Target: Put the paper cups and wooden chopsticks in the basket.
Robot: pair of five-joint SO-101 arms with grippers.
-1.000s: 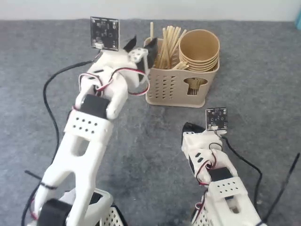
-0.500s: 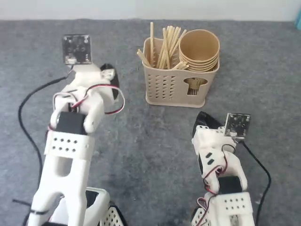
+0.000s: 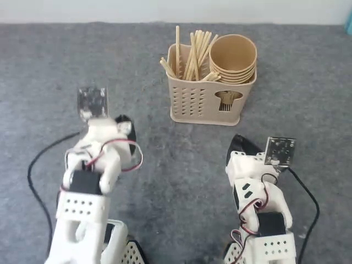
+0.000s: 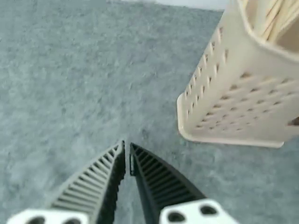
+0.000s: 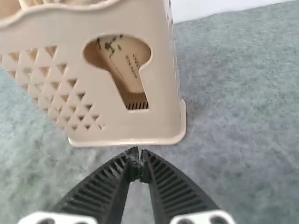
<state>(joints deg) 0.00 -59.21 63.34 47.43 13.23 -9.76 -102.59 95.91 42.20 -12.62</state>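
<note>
We see our left gripper (image 4: 126, 145) and right gripper (image 5: 138, 152) both pressed together and empty, with the basket (image 3: 193, 104) ahead of them holding the paper cups (image 3: 234, 55) and wooden chopsticks (image 3: 195, 49), so we judge a forward swing could topple it.

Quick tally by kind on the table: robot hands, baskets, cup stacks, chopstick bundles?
Hands: 2 (left hand, right hand)
Basket: 1
Paper cup stack: 1
Wooden chopstick bundle: 1
Total: 5
</note>
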